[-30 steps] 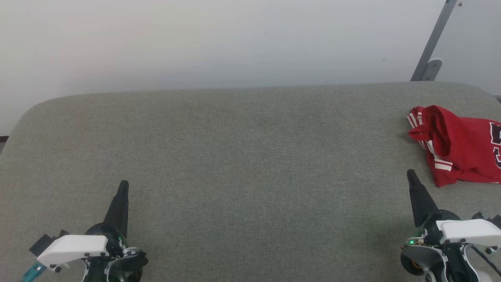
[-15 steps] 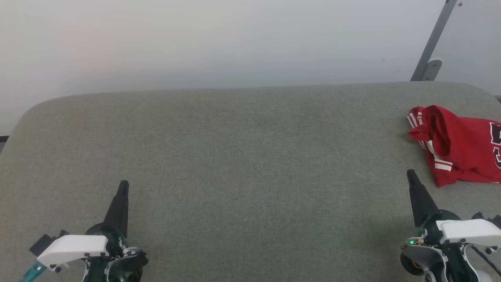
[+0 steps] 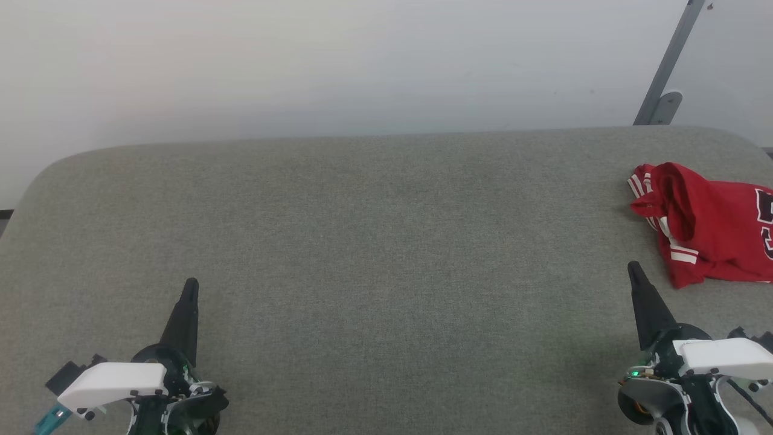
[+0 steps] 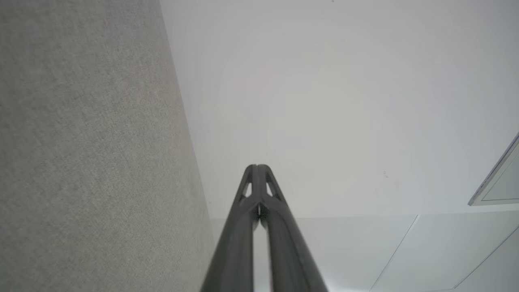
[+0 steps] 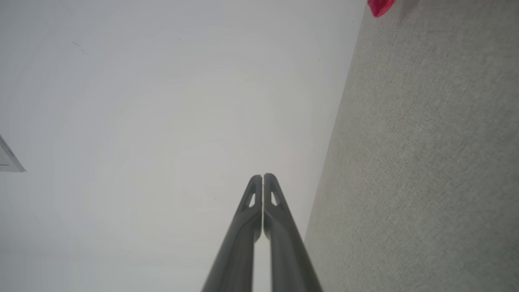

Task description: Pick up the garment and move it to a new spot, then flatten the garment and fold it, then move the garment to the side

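red garment [image 3: 712, 226] lies folded on the bench [image 3: 374, 241] at far right, near the right end effector [image 3: 633, 267]; it and the left end effector [image 3: 192, 283] are pinched closed, holding nothing.

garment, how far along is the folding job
Done: all of it; the garment lies folded, set aside, at the right edge of the table. In hand: nothing; left gripper and right gripper sit shut and empty near the front edge, apart from it. Left: nothing.
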Motion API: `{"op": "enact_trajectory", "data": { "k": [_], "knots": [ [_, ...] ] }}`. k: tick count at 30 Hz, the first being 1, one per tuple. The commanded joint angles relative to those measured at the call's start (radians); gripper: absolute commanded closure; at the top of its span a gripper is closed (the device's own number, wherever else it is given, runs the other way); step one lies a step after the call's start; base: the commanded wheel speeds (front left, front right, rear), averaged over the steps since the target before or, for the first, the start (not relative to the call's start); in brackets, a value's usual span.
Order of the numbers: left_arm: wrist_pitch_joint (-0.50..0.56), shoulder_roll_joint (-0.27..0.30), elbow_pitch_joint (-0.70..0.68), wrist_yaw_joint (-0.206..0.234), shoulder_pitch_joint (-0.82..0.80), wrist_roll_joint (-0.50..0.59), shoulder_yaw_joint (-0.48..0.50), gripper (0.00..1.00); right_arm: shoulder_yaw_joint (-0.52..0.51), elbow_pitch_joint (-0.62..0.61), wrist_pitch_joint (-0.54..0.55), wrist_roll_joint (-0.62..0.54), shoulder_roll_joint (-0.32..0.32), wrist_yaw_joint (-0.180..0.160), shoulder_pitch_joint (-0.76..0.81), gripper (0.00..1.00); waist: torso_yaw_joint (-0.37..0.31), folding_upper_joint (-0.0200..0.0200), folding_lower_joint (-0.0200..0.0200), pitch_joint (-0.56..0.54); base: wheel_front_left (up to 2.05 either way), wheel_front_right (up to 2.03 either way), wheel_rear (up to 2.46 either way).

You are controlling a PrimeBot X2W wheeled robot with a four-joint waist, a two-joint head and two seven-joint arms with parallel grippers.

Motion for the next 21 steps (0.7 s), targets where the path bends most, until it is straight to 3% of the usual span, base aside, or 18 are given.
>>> {"op": "enact_trajectory", "data": {
  "k": [1, 21],
  "knots": [
    [0.003, 0.0, 0.0, -0.003, -0.012, 0.0, 0.003, 1.0, 0.0, 0.002, 0.001, 0.004, 0.002, 0.0, -0.005, 1.0, 0.0, 0.0, 0.0, 0.0, 0.0, 0.0, 0.0],
    [0.004, 0.0, 0.0, -0.003, -0.012, 0.0, 0.003, 1.0, 0.0, 0.002, 0.001, 0.004, 0.002, 0.0, -0.005, 1.0, 0.0, 0.0, 0.0, 0.0, 0.0, 0.0, 0.0]
  ]
}}
